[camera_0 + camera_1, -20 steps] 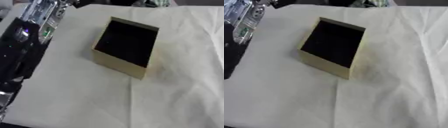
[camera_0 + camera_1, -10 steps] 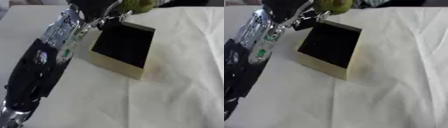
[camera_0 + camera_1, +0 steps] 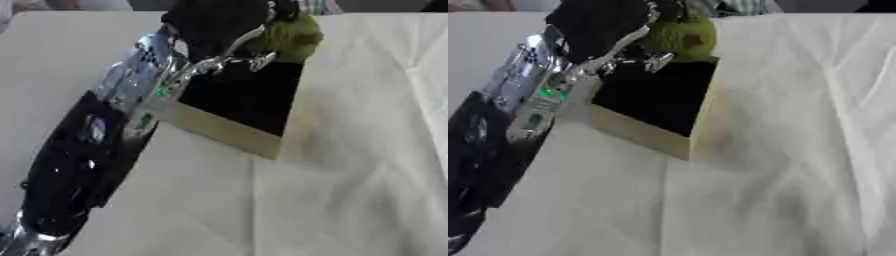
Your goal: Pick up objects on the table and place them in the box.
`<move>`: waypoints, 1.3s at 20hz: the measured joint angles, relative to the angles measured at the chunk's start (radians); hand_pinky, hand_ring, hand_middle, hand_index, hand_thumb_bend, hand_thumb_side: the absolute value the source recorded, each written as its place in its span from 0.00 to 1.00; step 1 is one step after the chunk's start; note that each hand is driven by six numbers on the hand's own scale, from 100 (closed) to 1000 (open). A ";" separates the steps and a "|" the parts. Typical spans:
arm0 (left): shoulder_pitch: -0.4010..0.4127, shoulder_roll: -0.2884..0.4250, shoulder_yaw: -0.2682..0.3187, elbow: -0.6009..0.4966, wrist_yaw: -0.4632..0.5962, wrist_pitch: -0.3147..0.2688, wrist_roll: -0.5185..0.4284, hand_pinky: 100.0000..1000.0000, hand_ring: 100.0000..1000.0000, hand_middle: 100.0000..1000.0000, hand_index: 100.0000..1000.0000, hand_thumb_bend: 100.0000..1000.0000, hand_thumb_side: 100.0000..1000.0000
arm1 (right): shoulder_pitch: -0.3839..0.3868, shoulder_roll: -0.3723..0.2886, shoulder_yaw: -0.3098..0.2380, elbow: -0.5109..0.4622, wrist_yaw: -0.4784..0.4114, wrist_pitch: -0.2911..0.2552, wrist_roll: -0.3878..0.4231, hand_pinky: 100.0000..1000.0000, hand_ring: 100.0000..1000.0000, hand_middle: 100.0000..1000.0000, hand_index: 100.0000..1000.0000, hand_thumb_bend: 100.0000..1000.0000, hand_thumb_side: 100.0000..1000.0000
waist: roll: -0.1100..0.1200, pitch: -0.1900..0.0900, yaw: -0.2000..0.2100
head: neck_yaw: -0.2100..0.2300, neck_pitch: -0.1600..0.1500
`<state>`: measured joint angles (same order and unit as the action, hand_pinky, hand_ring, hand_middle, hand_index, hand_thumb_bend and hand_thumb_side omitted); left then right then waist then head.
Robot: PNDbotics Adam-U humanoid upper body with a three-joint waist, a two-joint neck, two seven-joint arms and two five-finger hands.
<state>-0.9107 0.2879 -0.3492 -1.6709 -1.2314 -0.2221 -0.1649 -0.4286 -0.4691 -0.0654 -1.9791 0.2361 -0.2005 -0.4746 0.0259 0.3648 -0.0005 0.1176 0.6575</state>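
**Green object held at far rim of box; release pending**

Left eye view. The box [image 3: 236,107] is taken as the landmark: a tan-walled open box with a dark interior, set askew on the white cloth [image 3: 350,175]. The left arm [image 3: 96,150] is seen to cross the box's left side from the lower left corner. The left hand [image 3: 219,25] is positioned over the far edge of the box, fingers curled round a yellow-green rounded object [image 3: 289,35], probably a fruit, though its surface is blurred. The object sits above the far right corner of the box, partly outside the rim line as judged from here. The right hand is not seen.

Right eye view. The same grasp is recorded, with the object [image 3: 680,37] shown more fully and a brownish patch noted on its side, which the other view does not show. The box's right wall [image 3: 706,115] is seen along its length here, and the object appears nearer over the opening than the left eye view suggests. Less of the arm is shown on this side; a green indicator light [image 3: 549,93] on the forearm is plainer.

Risks. If the object is released this close to the far rim, it could strike the wall and roll off behind the box. The forearm lies against or just beside the box's left wall; contact cannot be confirmed, but a sweep on withdrawal could drag or tip the box.
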 measured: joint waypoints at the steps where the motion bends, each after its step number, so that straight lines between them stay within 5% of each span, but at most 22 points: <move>1: 0.004 0.000 0.000 0.003 -0.002 0.000 -0.002 0.49 0.44 0.35 0.50 0.00 0.00 | 0.002 0.000 -0.001 0.000 0.000 0.000 -0.001 0.79 0.67 0.66 0.74 0.00 0.53 | 0.002 0.000 0.000 | -0.002 0.000; 17: 0.047 0.037 0.006 0.042 0.030 -0.009 -0.113 0.57 0.50 0.40 0.56 0.03 0.00 | 0.014 0.000 -0.002 0.000 0.001 0.002 -0.004 0.79 0.66 0.66 0.74 0.00 0.53 | 0.003 0.000 0.003 | -0.013 0.000; 23: 0.049 0.033 0.006 0.138 0.017 -0.011 -0.184 0.65 0.58 0.48 0.66 0.23 0.00 | 0.016 0.000 -0.002 0.000 0.002 0.003 -0.005 0.79 0.66 0.66 0.74 0.00 0.53 | 0.003 0.000 0.002 | -0.012 0.000; 26: 0.049 0.025 0.011 0.169 0.016 -0.013 -0.206 0.75 0.75 0.70 0.85 0.43 0.00 | 0.016 0.000 -0.002 0.000 0.002 0.003 -0.005 0.79 0.66 0.66 0.74 0.00 0.53 | 0.003 0.000 0.002 | -0.010 0.001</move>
<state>-0.8612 0.3129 -0.3385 -1.5023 -1.2154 -0.2354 -0.3708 -0.4130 -0.4689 -0.0672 -1.9791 0.2384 -0.1974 -0.4797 0.0293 0.3643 0.0010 0.1074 0.6586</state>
